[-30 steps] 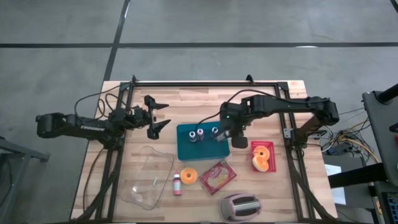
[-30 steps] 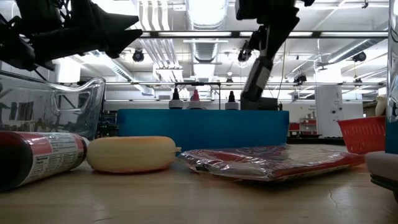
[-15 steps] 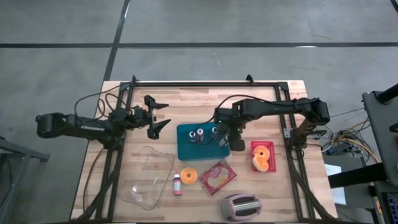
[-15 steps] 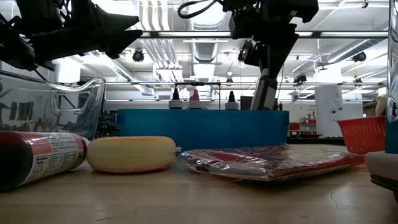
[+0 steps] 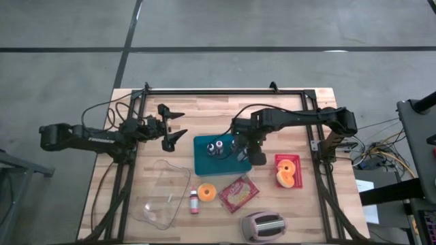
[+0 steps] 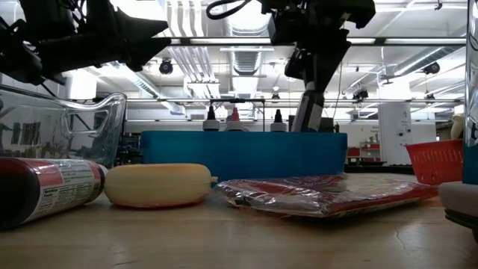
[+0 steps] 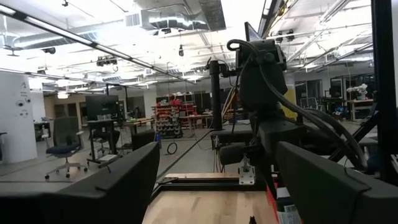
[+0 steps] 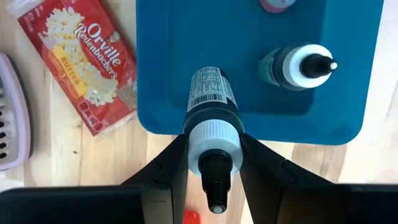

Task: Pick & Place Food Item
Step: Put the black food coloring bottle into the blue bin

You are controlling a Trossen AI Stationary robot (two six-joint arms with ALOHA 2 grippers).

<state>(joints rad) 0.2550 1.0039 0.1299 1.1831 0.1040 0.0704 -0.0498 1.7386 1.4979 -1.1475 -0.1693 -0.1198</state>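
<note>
At the left of the high frame my left gripper [image 5: 172, 135] hangs over bare wood with its fingers spread wide and nothing between them, well apart from the work. Going right, the blue tray [image 5: 204, 165] sits in the middle of the frame with three small bottles [image 5: 215, 148] standing on it, and my right gripper [image 5: 241, 149] is over the tray's right part.

That right gripper is pinching a bottle [image 8: 210, 118] by its neck: in the right wrist frame the two fingers [image 8: 169, 167] press either side of the white collar, just behind the black nozzle. The bottle's long axis runs straight out from between the fingers, with the nozzle toward the camera and the labelled body pointing away toward the tray (so the tray floor lies dead ahead of the bottle's base). Another bottle [image 8: 298, 66] stands near it, toward the upper right of that frame, and the popcorn packet [image 8: 79, 60] lies off the tray at upper left.

I judge the next move turns on that line: bottle base to tray floor. The right arm is the only one placed for it. I cannot tell whether the base already touches.
</note>
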